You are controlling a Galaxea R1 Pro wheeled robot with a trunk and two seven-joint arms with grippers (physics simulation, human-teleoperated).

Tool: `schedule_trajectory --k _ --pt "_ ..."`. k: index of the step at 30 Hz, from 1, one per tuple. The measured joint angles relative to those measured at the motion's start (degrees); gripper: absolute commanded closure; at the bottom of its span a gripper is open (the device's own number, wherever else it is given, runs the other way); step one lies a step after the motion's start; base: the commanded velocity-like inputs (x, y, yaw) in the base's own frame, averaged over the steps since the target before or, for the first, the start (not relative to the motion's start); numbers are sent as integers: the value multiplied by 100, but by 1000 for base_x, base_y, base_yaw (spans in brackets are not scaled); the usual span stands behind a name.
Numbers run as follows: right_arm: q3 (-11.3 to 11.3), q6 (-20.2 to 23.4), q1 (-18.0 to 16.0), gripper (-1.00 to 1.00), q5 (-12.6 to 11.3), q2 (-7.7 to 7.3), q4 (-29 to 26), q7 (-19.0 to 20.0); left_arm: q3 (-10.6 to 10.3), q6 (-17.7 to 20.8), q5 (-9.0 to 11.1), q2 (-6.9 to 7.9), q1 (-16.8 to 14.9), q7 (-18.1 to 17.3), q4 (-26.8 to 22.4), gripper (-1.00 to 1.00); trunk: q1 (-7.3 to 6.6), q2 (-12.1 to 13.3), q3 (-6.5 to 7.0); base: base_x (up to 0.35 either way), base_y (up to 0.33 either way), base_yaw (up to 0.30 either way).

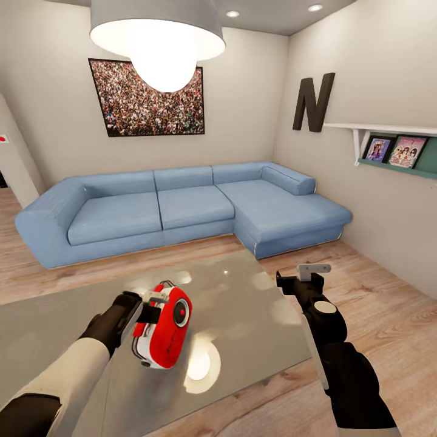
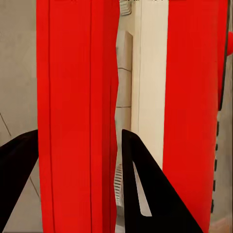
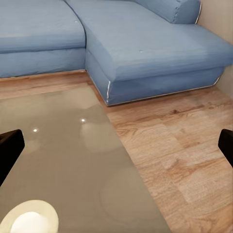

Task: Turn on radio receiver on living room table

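— How many radios do you count?
— One radio receiver (image 1: 165,328), red and white, over the one table (image 1: 255,315).
— Sofas?
— One blue sofa (image 1: 182,209).
— Anything on the walls?
— One crowd picture (image 1: 149,100), one black letter N (image 1: 314,102), one shelf (image 1: 388,130) with two covers (image 1: 393,150) propped beneath it.
— Lights?
— One pendant lamp (image 1: 159,39), two ceiling spots (image 1: 273,11).
— And arms?
— Two, so two grippers: left gripper (image 1: 155,303), right gripper (image 1: 312,272).
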Motion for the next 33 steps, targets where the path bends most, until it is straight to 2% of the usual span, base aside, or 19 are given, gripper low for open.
schedule_trajectory --k 2,4,5,6,12,19,33 --pt "0 2 0 -100 0 0 0 0 -5 320 -125 -29 -5 3 -340 100 0 0 1 0 0 0" --pt "0 2 0 -100 1 0 0 0 -11 550 -40 -42 -4 1 -628 100 0 0 1 0 0 0" --pt "1 3 0 -100 0 0 -2 0 -18 925 -71 -49 0 1 -952 100 0 0 -1 0 0 0" --pt "3 3 0 -100 0 0 -4 0 -15 966 -102 -51 -4 2 -1223 100 0 0 1 0 0 0" --pt "4 12 0 -100 1 0 -8 0 -9 1284 -76 -61 -4 2 -1869 100 0 -1 1 0 0 0" --pt "8 49 0 -100 0 10 -17 -3 19 1302 -79 -34 -2 2 -1897 100 0 0 7 0 0 0" --pt "9 64 0 -100 0 9 -18 -9 8 1296 -63 1 -2 2 -1816 100 0 0 125 0 0 0"
